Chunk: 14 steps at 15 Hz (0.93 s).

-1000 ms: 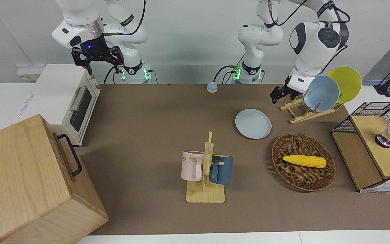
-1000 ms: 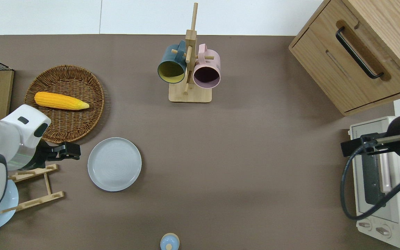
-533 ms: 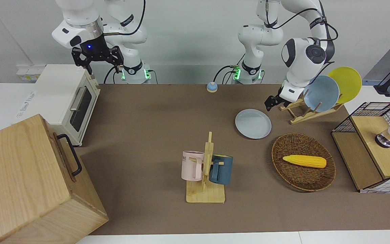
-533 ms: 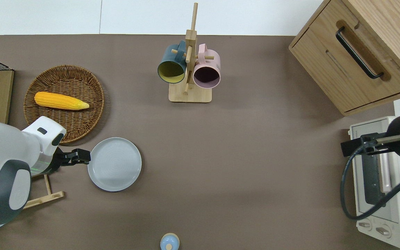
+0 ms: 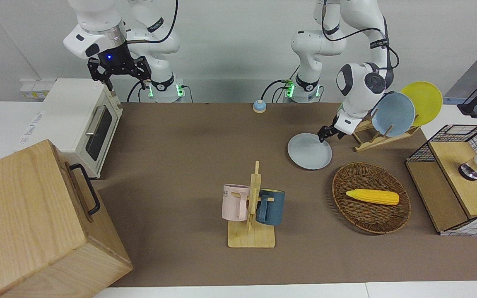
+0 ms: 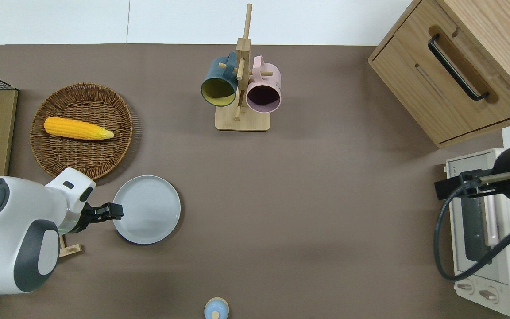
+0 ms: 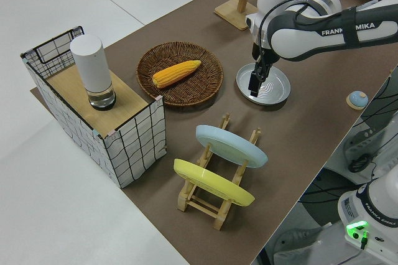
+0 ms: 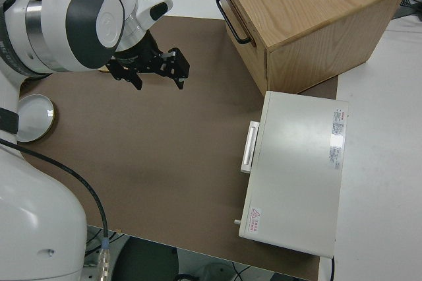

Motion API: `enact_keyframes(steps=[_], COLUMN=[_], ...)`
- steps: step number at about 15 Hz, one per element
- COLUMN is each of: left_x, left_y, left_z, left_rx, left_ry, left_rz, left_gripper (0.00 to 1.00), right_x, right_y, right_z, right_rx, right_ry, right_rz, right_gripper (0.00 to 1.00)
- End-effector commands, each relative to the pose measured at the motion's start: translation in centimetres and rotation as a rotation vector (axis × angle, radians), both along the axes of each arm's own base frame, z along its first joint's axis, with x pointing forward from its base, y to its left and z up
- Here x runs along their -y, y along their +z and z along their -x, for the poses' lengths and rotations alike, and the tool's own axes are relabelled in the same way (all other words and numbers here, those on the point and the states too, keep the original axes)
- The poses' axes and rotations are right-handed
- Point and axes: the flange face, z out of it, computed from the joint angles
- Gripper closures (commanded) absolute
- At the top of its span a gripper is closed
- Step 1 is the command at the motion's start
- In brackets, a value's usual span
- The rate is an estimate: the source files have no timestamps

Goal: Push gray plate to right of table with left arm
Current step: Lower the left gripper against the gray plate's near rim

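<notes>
The gray plate (image 5: 309, 151) (image 6: 146, 209) (image 7: 264, 84) lies flat on the brown table (image 5: 180, 136) (image 6: 303, 199), toward the left arm's end. It sits beside the wicker basket and the dish rack. My left gripper (image 5: 322, 135) (image 6: 115, 211) (image 7: 255, 86) is open and points down. Its tip is at the plate's rim, on the side toward the left arm's end of the table, and it holds nothing. My right gripper (image 5: 126, 85) (image 8: 158, 85) is parked and open.
The wicker basket (image 6: 104, 146) with a corn cob (image 6: 78, 128) lies farther from the robots than the plate. A wooden rack (image 7: 214, 196) holds a sky-blue plate and a yellow plate. A mug tree (image 6: 241, 88), a wooden cabinet (image 6: 458, 66), a toaster oven (image 6: 485, 239) and a small blue bell (image 6: 216, 309) also stand on the table.
My left gripper has come down from beside the dish rack to the gray plate's rim. The plate has not shifted. The right arm has not moved.
</notes>
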Motion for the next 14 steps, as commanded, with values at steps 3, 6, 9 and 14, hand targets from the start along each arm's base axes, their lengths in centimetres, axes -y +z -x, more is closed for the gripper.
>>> enact_keyframes(steps=[3,6,9,14], left_x=[-0.2,-0.2,-0.2,-0.2], left_y=[-2.2,-3.3,-3.4,-3.3], left_z=[-0.1,-0.2,-0.3,-0.4], left_rx=[0.012,0.0,0.0,0.004], left_ry=[-0.019,-0.025,-0.024,0.011], left_rz=[0.057,0.057,0.056,0.085], left_gripper=[0.17,0.19,0.41,1.0], right_x=[0.0,0.0,0.0,0.0], right_y=[0.3,0.3,0.3,0.3], right_z=[0.4,0.4,0.4,0.4], right_rx=[0.001,0.001,0.0,0.001], right_ry=[0.007,0.007,0.007,0.007], right_rz=[-0.001,-0.001,-0.001,-0.001], right_gripper=[0.005,0.005,0.005,0.005])
